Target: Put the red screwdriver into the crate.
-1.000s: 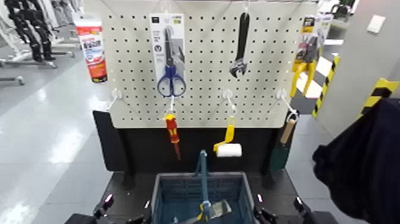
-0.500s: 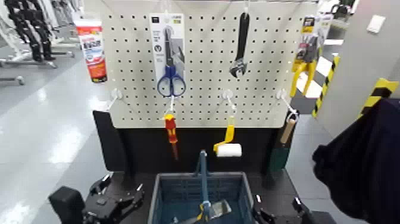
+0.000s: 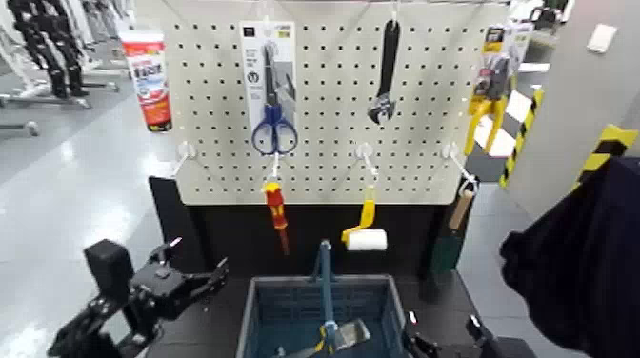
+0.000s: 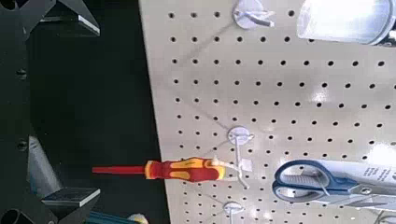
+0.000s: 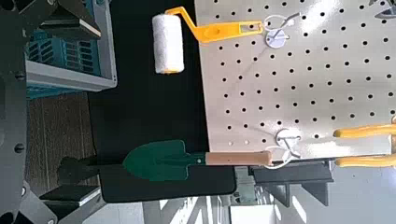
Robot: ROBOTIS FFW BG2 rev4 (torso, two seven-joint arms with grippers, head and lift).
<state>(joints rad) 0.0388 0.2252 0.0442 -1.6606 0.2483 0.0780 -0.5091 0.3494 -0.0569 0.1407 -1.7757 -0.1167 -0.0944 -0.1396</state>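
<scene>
The red screwdriver (image 3: 275,214) hangs shaft-down from a hook on the white pegboard, under the scissors; it also shows in the left wrist view (image 4: 177,170). The crate (image 3: 250,305) stands on the dark shelf below, blue handle upright; one corner shows in the right wrist view (image 5: 56,56). My left gripper (image 3: 195,265) is raised at the lower left, open and empty, pointing toward the board, well short of the screwdriver; its own view shows it spread wide (image 4: 79,107). My right gripper (image 3: 443,328) is low at the crate's right, open (image 5: 70,107).
The pegboard also holds blue scissors (image 3: 273,124), a black wrench (image 3: 385,76), a yellow-handled paint roller (image 3: 364,228), a green trowel (image 3: 455,224), yellow pliers (image 3: 490,90) and a tube (image 3: 148,76). A scraper (image 3: 345,335) lies in the crate. Dark cloth (image 3: 581,267) fills the right.
My left arm has risen from the bottom edge and swung up and leftward, bringing its open gripper level with the crate's rim. The right arm and the screwdriver have not moved.
</scene>
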